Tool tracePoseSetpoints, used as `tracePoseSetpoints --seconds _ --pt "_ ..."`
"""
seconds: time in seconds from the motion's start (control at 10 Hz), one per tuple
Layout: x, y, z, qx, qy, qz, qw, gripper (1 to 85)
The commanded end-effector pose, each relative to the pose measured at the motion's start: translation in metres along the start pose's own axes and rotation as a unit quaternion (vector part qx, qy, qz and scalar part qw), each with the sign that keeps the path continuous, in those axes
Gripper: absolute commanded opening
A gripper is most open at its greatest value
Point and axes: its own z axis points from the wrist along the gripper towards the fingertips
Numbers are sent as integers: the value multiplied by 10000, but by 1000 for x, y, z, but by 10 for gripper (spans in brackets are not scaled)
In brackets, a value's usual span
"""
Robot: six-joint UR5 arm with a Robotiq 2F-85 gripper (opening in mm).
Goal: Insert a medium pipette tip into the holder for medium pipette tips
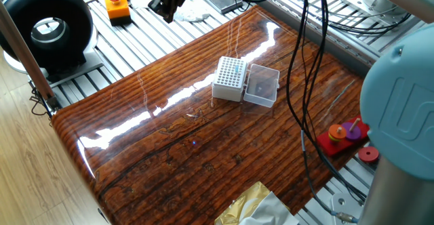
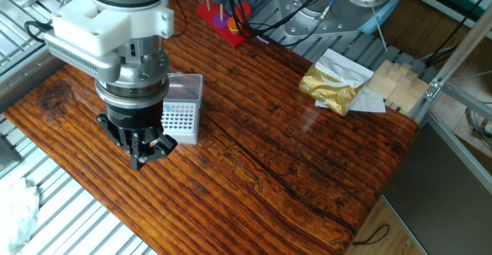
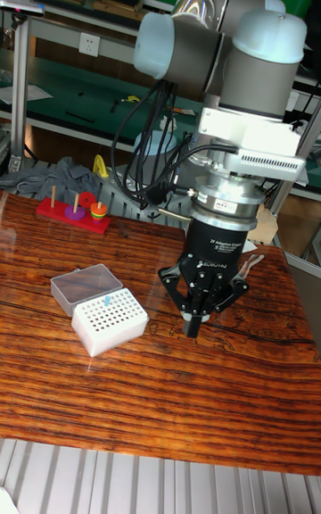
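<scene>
Medium pipette tip: small and light blue, standing in a hole of the white holder. Judged very light, thin-walled and slippery, stiff along its length but easily bent or crushed at the fine end. It is best pinched gently on the wider collar end, kept upright, with the taper left free to enter a hole.

Holder: white block with a grid of holes on top, standing mid-table. Its clear lid is hinged open and lies flat just to its right. The small blue tip sits among the holes in the tall fixed view.

Gripper: pointing down, well apart from the holder, toward the far left edge of the table in one fixed view. Fingers are drawn close together; nothing can be seen between them.

Surroundings: red peg toy at the table edge; orange button box on the slatted bench beyond.
</scene>
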Motion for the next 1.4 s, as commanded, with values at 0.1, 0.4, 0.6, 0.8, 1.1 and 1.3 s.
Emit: tracePoseSetpoints --seconds 0.1,0.4,0.6,0.8,1.1,1.3 --pt "8 -5 -4 162 186 56 9997 10" --pt "13 -6 -4 192 277 15 9994 10" --pt "13 -8 -2 238 276 10 9993 10" --pt "10 -4 -2 170 234 53 9996 10" --pt "13 -3 -2 150 269 73 9995 10" --pt "11 -3 -2 146 245 75 9996 10"
